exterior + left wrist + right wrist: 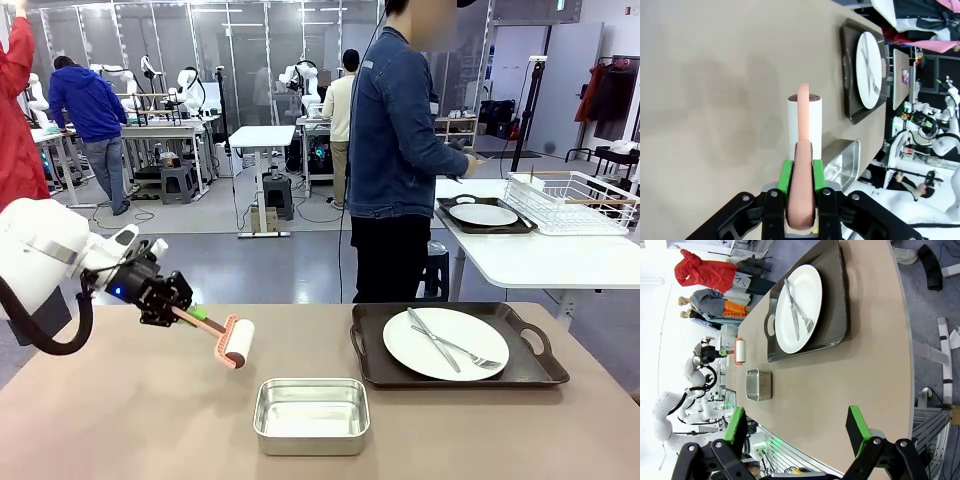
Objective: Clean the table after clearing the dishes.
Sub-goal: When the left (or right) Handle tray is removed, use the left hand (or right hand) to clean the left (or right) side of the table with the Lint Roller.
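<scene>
Your left gripper [178, 310] is pinched on the lint roller [236, 342] by its handle. The handle points toward the steel pan [311, 415], roll crosswise, over bare table [110, 420] left of the pan. Your right gripper [797, 424] is spread and empty. The tray [372, 368] with its plate [445, 343] sits right of the pan, likely the right arm's reach. The left wrist view shows the pads [785, 176] clamping the handle, which the front view doesn't resolve. Roll touching the table: can't tell.

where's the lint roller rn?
Front view: the lint roller is clamped in the left gripper at the table's left side, just left of and beyond the steel pan.
</scene>
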Available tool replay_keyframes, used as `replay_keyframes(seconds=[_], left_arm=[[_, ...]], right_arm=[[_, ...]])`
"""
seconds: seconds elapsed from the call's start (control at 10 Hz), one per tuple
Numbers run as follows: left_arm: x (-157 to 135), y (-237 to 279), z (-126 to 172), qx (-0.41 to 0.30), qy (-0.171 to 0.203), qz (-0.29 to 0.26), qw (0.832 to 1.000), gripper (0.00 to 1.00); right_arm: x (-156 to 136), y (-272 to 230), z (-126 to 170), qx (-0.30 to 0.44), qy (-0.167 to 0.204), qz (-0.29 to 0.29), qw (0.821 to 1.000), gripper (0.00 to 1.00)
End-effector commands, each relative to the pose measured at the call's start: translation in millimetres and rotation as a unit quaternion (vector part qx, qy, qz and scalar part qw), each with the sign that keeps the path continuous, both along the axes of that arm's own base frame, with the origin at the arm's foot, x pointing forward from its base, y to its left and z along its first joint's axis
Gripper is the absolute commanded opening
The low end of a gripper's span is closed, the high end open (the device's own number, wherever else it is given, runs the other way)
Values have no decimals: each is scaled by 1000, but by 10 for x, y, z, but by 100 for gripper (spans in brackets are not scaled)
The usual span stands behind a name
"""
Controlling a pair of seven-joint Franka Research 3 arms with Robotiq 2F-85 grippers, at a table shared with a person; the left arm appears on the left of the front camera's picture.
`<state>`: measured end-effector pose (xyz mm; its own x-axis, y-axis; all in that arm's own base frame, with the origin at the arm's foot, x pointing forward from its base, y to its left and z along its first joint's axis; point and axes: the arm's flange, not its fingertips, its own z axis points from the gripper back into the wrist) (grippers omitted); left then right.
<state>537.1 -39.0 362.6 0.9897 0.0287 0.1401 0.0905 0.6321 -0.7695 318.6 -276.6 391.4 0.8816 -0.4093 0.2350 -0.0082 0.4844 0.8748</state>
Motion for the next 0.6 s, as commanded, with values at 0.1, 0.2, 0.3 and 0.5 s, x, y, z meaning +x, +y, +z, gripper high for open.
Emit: replay_keyframes(seconds=[0.1,0.2,0.3,0.5], left_arm=[[174,161,-433,-18,12,14,1000,21],[212,280,-587,-11,15,35,999,21],[268,469,-803,-24,13,31,999,21],[285,916,-1073,-50,-14,-20,998,21]], right_arm=[[-17,5,27,3,-5,1,1000,100],[-17,5,27,3,-5,1,1000,100],[-17,5,27,3,-5,1,1000,100],[-17,5,27,3,-5,1,1000,100]])
